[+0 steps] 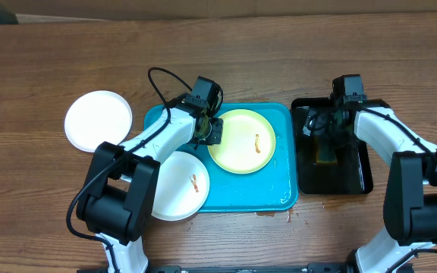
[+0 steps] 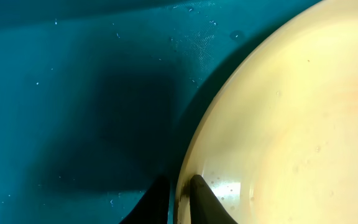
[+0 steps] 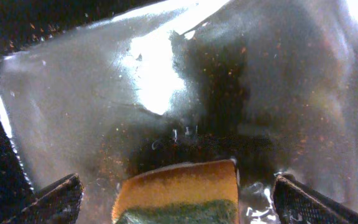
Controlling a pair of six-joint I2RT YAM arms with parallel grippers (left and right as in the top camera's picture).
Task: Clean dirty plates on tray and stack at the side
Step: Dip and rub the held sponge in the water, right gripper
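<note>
Two dark fingers of the left gripper pinch the left rim of the pale yellow-green round plate. One finger is outside the rim, the other on the plate's inner face, with the rim held between them. A few water beads sit on the plate just beside the inner finger. A thin orange-brown smear marks the plate a little right of its middle. This plate lies in the far half of the large turquoise-blue rectangular plastic tray, which rests about midway between the left and right edges of the brown wooden table.

The right gripper is spread wide. Its fingers stand well out on either side of a yellow sponge with a green scouring face, and neither appears to touch it. The sponge lies on the wet, speckled floor of a narrow black plastic tray, just beside the turquoise tray on the side toward the table's right edge.

A smeared white round plate overlaps the turquoise tray's near-left corner, partly on the tray and partly over the wood, with the left arm crossing above it. An unmarked white round plate sits on the wood toward the left edge, apart from the tray. Small brown drips mark the wood just off the tray's near rim
</note>
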